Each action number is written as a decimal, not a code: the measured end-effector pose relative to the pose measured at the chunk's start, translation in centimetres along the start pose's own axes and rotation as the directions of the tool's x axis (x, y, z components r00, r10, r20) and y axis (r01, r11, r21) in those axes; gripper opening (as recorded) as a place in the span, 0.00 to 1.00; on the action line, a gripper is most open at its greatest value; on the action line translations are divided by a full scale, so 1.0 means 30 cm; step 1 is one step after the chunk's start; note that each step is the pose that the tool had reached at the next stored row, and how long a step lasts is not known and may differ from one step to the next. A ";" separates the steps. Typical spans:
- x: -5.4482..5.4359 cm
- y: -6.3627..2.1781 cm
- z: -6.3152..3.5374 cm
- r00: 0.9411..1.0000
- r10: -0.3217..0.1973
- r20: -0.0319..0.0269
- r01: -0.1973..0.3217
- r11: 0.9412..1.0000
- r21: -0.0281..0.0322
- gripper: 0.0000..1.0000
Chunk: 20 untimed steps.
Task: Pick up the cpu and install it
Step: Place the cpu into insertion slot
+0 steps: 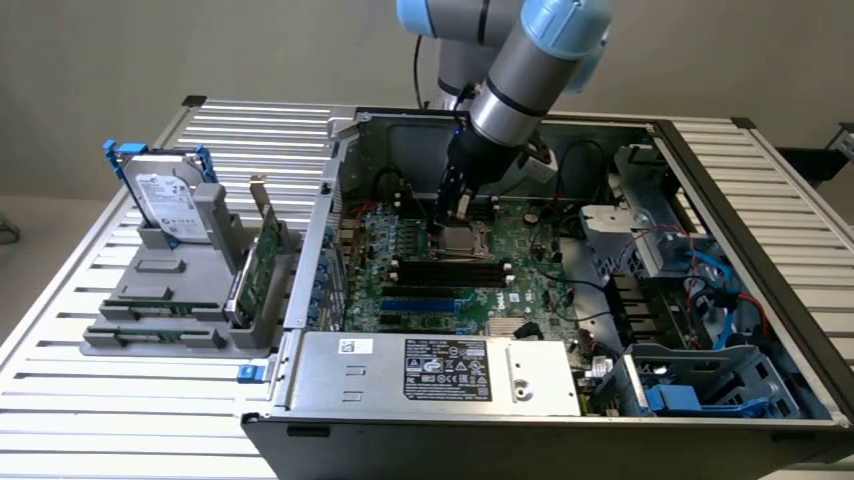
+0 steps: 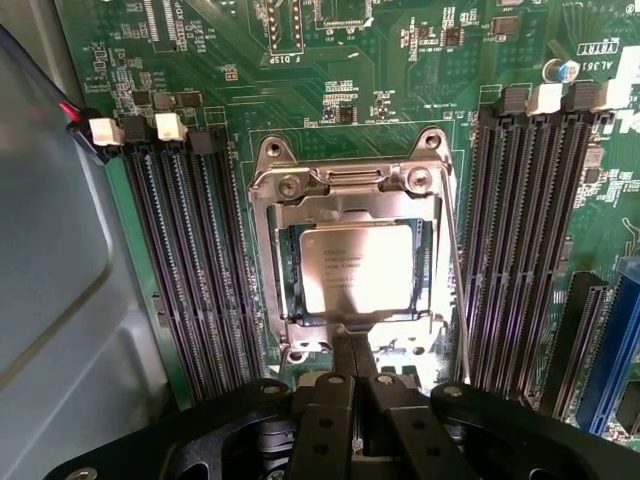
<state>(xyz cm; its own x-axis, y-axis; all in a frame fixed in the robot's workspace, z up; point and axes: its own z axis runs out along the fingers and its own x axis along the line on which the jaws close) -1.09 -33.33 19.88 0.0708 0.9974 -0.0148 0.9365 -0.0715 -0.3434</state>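
The cpu (image 2: 357, 267), a flat square chip with a silvery top, lies flat inside the metal-framed socket (image 2: 350, 185) on the green motherboard (image 2: 400, 70). My gripper (image 2: 352, 350) hangs just above the socket, its two black fingers (image 2: 335, 400) pressed together with their tips at the cpu's near edge. Nothing sits between them. In the exterior view the gripper (image 1: 461, 210) points down into the open computer case, right over the socket (image 1: 463, 240).
Rows of black memory slots (image 2: 190, 270) (image 2: 520, 250) flank the socket on both sides. The case's metal wall (image 1: 327, 230) stands at the exterior view's left, a power supply (image 1: 441, 370) in front. A labelled hard drive (image 1: 167, 195) stands in a grey rack outside the case.
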 end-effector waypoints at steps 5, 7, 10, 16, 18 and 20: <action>0.000 0.001 0.006 1.000 0.000 0.000 0.000 1.000 0.000 0.11; 0.000 0.002 0.008 1.000 0.000 0.000 0.000 1.000 0.000 0.11; 0.000 0.003 0.012 1.000 0.000 0.000 0.000 1.000 0.000 0.11; 0.000 0.004 0.015 1.000 0.000 0.000 0.000 1.000 0.000 0.11; 0.000 0.004 0.016 1.000 0.000 0.000 0.000 1.000 0.000 0.11; 0.000 0.004 0.015 1.000 0.000 -0.001 0.000 1.000 0.000 0.11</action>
<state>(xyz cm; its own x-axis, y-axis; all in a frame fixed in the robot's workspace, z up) -1.13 -33.32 19.41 0.0707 0.9974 -0.0139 0.9365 -0.0711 -0.3434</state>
